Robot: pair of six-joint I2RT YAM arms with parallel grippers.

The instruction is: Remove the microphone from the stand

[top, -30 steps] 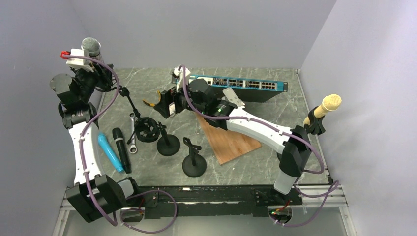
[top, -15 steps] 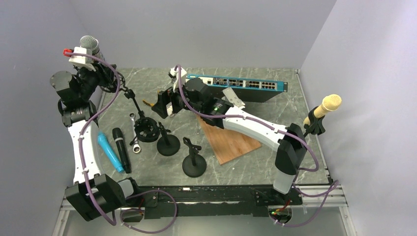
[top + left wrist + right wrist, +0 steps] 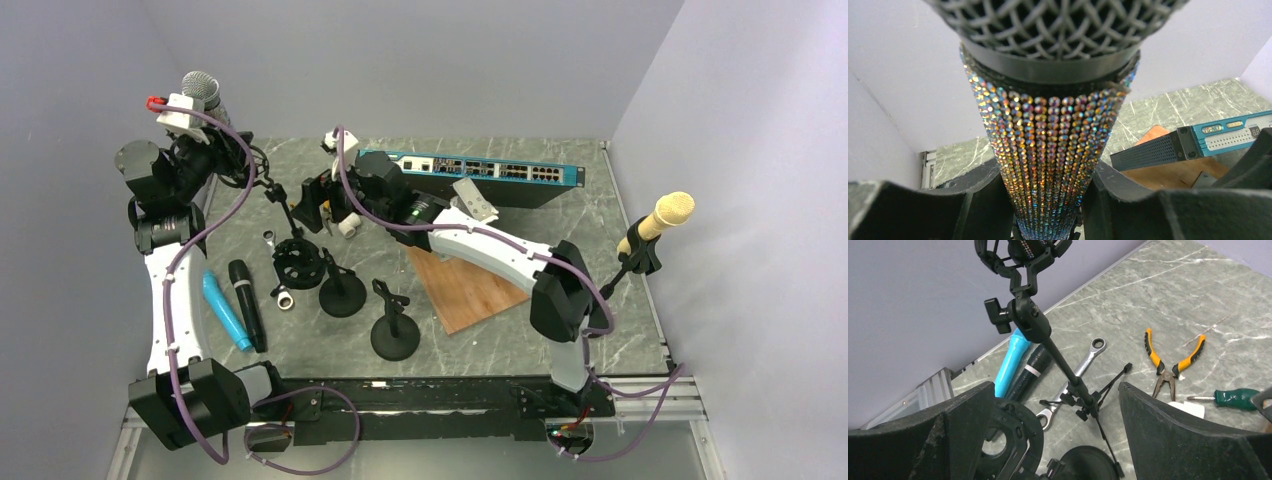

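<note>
- My left pincer (image 3: 1048, 217) is closed partway on the rhinestone-covered microphone (image 3: 1048, 125) with the grey mesh head. Both fingers (image 3: 973, 205) press against its tapering body well below the head.
- Microphone location: raised over the far-left corner of the grey marble-pattern tabletop (image 3: 590, 210), head uppermost, close to the left wall.
- The black clip (image 3: 1020, 262) atop the thin black tripod stand (image 3: 1063, 365) has the sparkling lower end of the microphone seated in it.
- The stand pole leans; its legs spread beside a silver ratchet wrench (image 3: 1075, 375).
- My right pincer (image 3: 1055, 405) is spread wide and holds nothing. The stand pole is still ahead of its fingers and touches neither.
- At the right edge, a second black stand (image 3: 640, 255) carries a yellow microphone (image 3: 668, 212) in its clip.
- Lying flat at left, side by side: a light-blue microphone (image 3: 225, 310) and a black microphone (image 3: 247, 303).
- Also on the tabletop: orange-handled pliers (image 3: 1173, 360), a green-handled screwdriver (image 3: 1238, 397), two black round-base stands (image 3: 342, 290), a wooden board (image 3: 470, 290) and a blue network switch (image 3: 480, 172).
</note>
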